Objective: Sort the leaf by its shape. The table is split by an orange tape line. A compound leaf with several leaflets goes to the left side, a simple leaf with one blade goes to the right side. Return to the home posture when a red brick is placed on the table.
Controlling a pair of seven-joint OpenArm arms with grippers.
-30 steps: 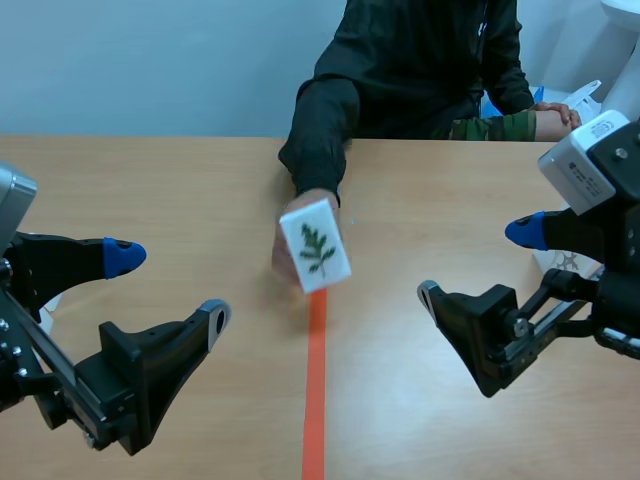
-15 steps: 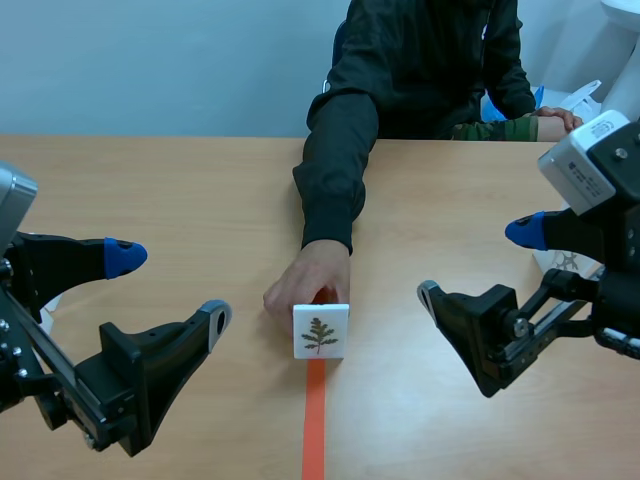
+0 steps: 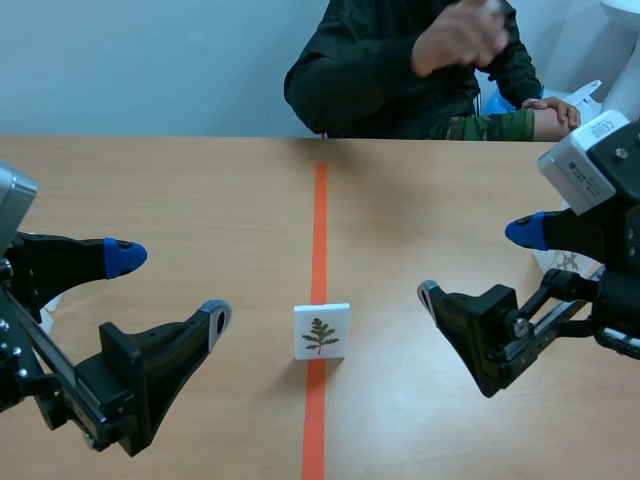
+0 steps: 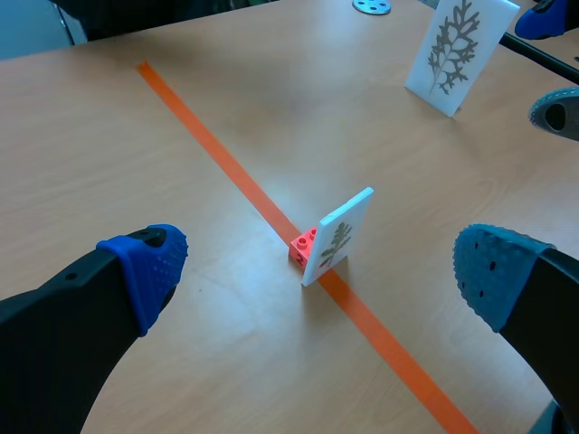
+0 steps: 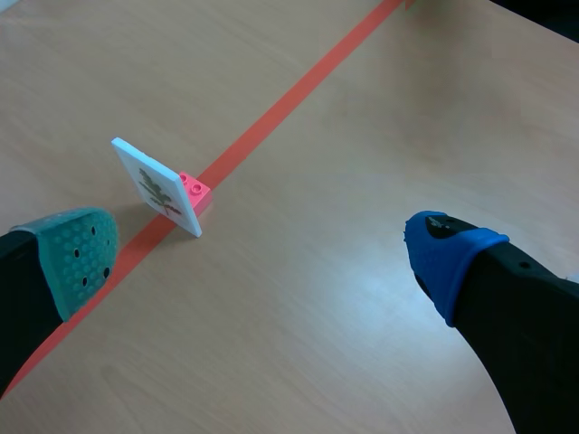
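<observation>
One leaf card (image 3: 321, 331) upright on the orange tape line (image 3: 319, 220), both grippers spread.
It stands mid-tabletop (image 3: 200, 190) with one small red brick (image 4: 305, 245) touching its back. A second leaf card (image 4: 457, 54) stands well apart, near the right gripper (image 3: 478, 262). The left gripper (image 3: 169, 288) and the right gripper each have fingers wide apart, holding nothing, flanking the card.

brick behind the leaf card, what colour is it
Red; the brick shows best in the right wrist view.

Black arms (image 3: 120, 375), thick jaws; blue dotted pads (image 4: 149, 267); white wrist block (image 3: 588, 160).
</observation>
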